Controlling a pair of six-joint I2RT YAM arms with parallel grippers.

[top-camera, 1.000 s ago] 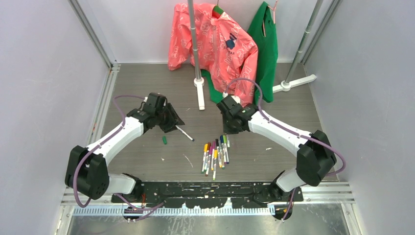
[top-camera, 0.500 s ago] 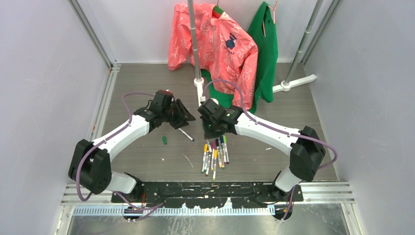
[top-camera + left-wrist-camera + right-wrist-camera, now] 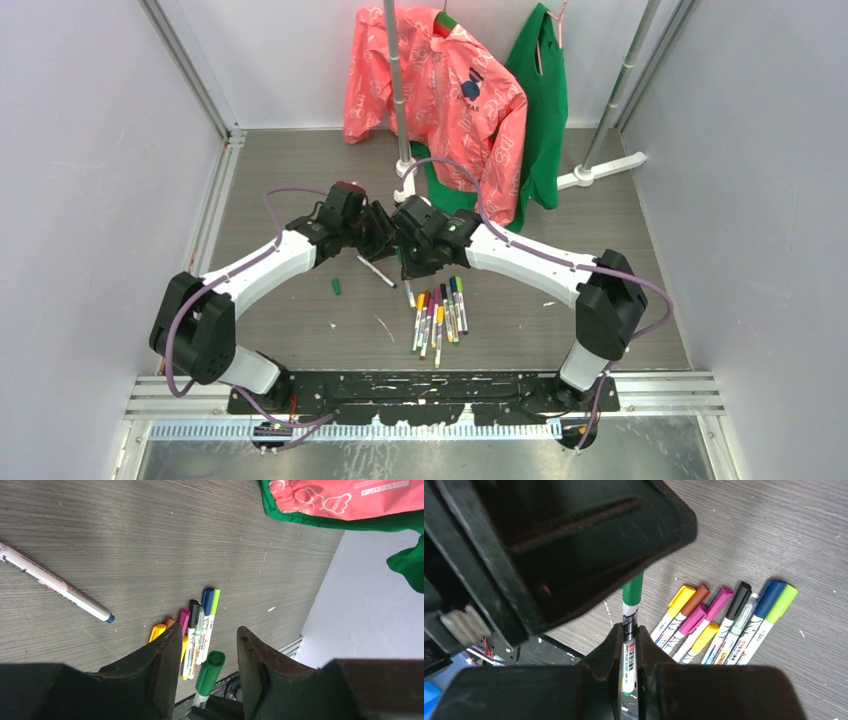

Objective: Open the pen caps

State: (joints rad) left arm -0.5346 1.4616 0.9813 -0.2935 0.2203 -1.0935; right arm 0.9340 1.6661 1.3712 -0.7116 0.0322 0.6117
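Note:
My right gripper (image 3: pixel 629 630) is shut on the white barrel of a pen (image 3: pixel 629 655), whose green pen cap (image 3: pixel 633 591) points away toward my left gripper. In the left wrist view that green pen cap (image 3: pixel 210 672) sits between the two fingers of my open left gripper (image 3: pixel 208 630), with a gap on each side. In the top view the left gripper (image 3: pixel 380 235) and the right gripper (image 3: pixel 410 255) meet above the table's middle. Several capped pens (image 3: pixel 440 315) lie side by side below them. A loose green cap (image 3: pixel 337 286) lies on the table to the left.
A single white pen with a small blue end (image 3: pixel 55 587) lies alone left of the group, the same pen (image 3: pixel 377 271) in the top view. Pink and green garments (image 3: pixel 450 90) hang at the back on a rack with white feet (image 3: pixel 408 195). Walls close in both sides.
Both arms swung inward: the right gripper carried its pen left and the left gripper moved right, until the green cap came between the left fingers.

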